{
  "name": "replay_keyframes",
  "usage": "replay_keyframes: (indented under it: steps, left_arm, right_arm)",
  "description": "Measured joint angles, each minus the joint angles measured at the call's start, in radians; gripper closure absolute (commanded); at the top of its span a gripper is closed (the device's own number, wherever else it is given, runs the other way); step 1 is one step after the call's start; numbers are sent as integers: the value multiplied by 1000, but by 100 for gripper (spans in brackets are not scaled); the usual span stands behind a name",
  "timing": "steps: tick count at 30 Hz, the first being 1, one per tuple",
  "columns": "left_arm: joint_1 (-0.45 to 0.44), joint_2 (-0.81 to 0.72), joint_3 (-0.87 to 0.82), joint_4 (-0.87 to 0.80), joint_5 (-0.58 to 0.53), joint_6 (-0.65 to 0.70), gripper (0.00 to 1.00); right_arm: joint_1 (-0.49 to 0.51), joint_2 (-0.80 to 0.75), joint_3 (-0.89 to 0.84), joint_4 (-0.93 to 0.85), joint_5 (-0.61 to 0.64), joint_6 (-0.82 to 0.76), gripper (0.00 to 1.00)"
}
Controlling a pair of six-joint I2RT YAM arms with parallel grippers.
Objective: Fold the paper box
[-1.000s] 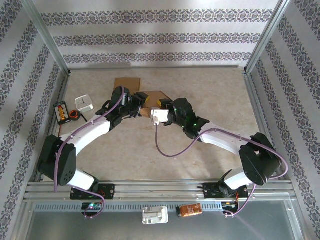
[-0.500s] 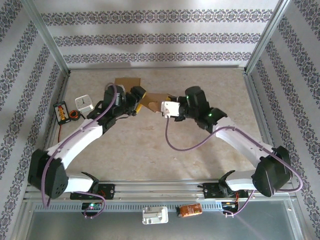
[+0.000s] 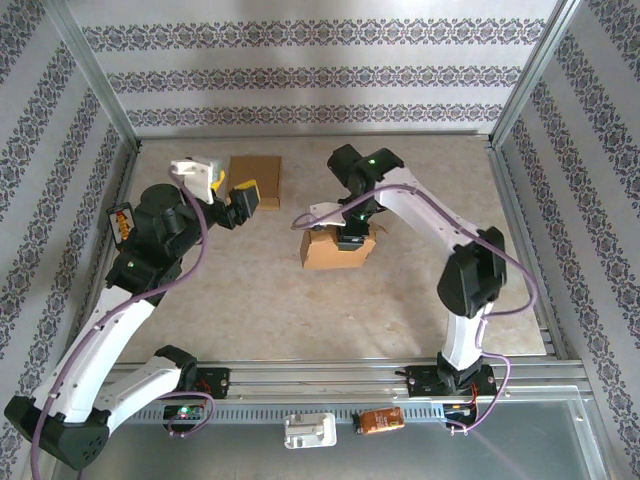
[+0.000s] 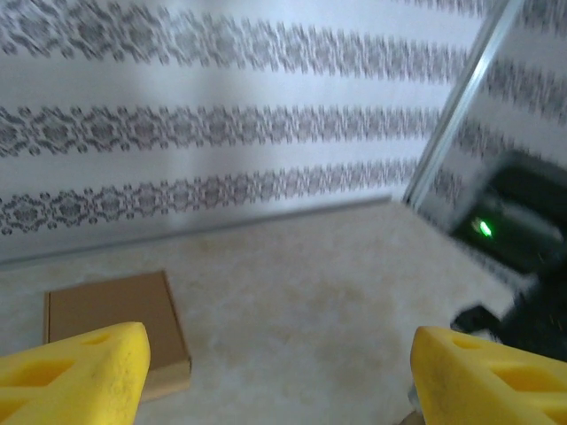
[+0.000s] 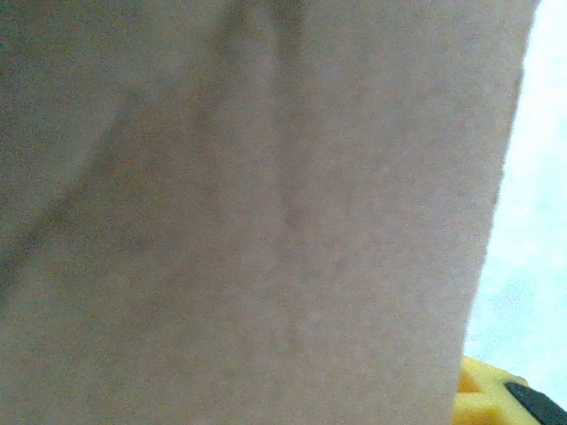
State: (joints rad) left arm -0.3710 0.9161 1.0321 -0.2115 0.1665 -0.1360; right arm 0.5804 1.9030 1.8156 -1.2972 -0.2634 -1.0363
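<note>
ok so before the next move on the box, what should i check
1. left jaws open, nothing between them: ok
2. left arm off to the left of the paper box, not touching it: ok
3. right jaws down at the box's top edge: ok
4. right jaws actually gripping cardboard: cannot tell, the cardboard is too close to the right wrist camera
5. box top folded shut: cannot tell, the right arm covers it
6. spare flat cardboard lying apart from the box: ok
</note>
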Motion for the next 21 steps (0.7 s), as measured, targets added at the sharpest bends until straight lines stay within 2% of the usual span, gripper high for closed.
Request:
replay_keyframes:
  steps: [3, 5, 10, 14, 21]
  left_arm:
    - [0, 13, -26, -64, 34, 56, 22]
    - [0, 16, -47, -91, 45, 75, 22]
    - [0, 22, -77, -97, 68, 84, 22]
    - [0, 39, -79, -97, 92, 83, 22]
    - [0, 78, -80, -97, 146, 86, 22]
  right_arm:
    - [0, 86, 53, -28, 20, 27, 53]
    - [1, 125, 67, -28, 35, 44, 43]
    - [7, 137, 67, -5, 45, 76, 27]
    - [6, 108, 66, 29, 44, 91, 22]
    - [-3, 28, 66, 44, 6, 106, 20]
